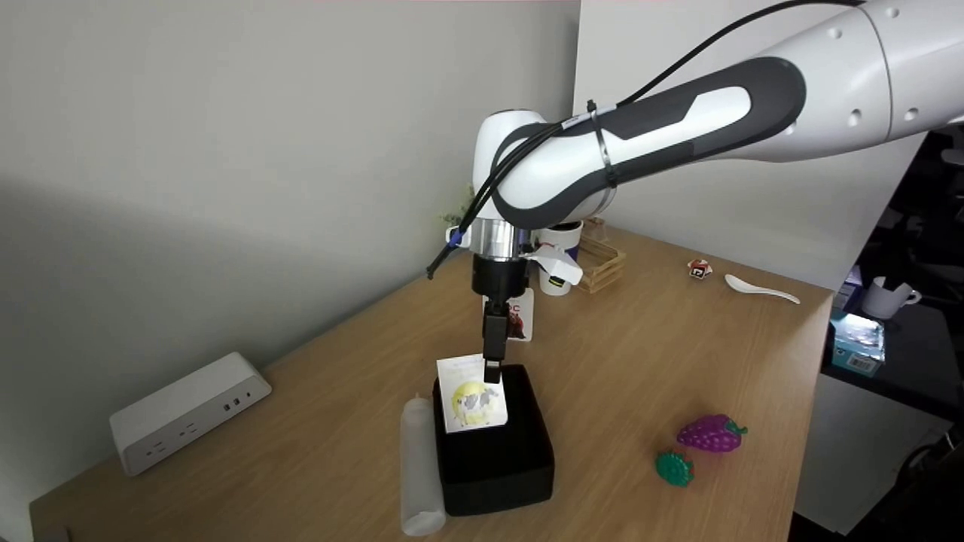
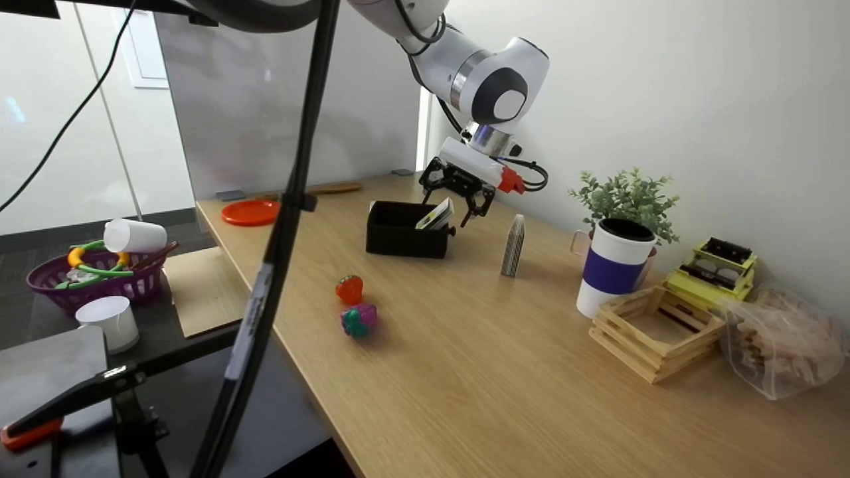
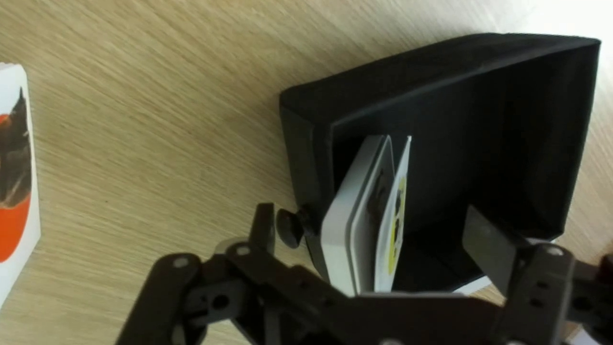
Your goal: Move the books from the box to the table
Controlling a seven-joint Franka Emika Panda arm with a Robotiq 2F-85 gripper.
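Observation:
The black box (image 1: 493, 470) stands on the wood-grain table (image 1: 602, 361); the box shows too in an exterior view (image 2: 405, 232) and the wrist view (image 3: 450, 72). White books (image 3: 352, 211) lean tilted at the box's knobbed end, the front one with a yellow circle on its white cover (image 1: 474, 399). Another book, with a red-orange picture, stands upright on the table (image 2: 512, 247), at the left edge of the wrist view (image 3: 14, 172). My gripper (image 3: 376, 235) is open above the box (image 2: 445, 211). One finger is outside the box by the knob, the other over its inside. The books lie between, apparently untouched.
A white bottle (image 1: 422, 470) lies along the box's side. Toy fruits (image 1: 712, 434) lie near the table edge. A white device (image 1: 188, 414) sits by the wall. A tall cup (image 2: 614, 265), a wooden crate (image 2: 654, 332) and a plant (image 2: 624, 202) stand farther along.

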